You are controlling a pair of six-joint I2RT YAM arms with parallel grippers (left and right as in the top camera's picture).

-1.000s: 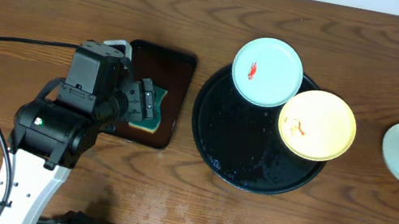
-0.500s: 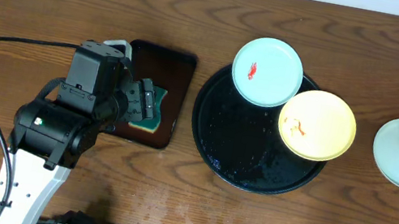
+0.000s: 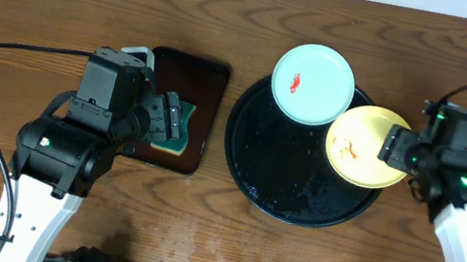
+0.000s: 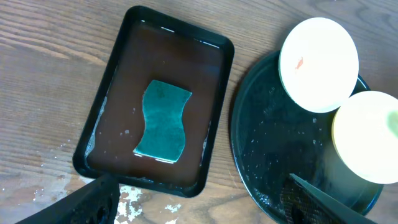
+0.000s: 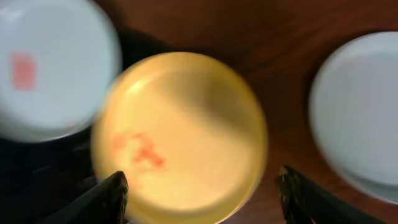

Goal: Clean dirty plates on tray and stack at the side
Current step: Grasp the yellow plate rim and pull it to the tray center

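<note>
Right fingers [image 5: 102, 202] spread over the blurred yellow plate [image 5: 180, 137]; left fingers [image 4: 93, 199] also apart; mint plate [image 5: 360, 112] runs off-frame.

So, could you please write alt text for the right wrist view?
A pale yellow plate with a red smear fills the centre, the open jaws low on either side. A smeared pale blue plate lies upper left, a clean-looking pale plate on the wooden table at right.

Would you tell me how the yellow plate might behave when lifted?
The yellow plate looks rigid, probably light. Perched on the tray rim, it may tip when pushed. Its glossy surface could slip in the jaws.
</note>
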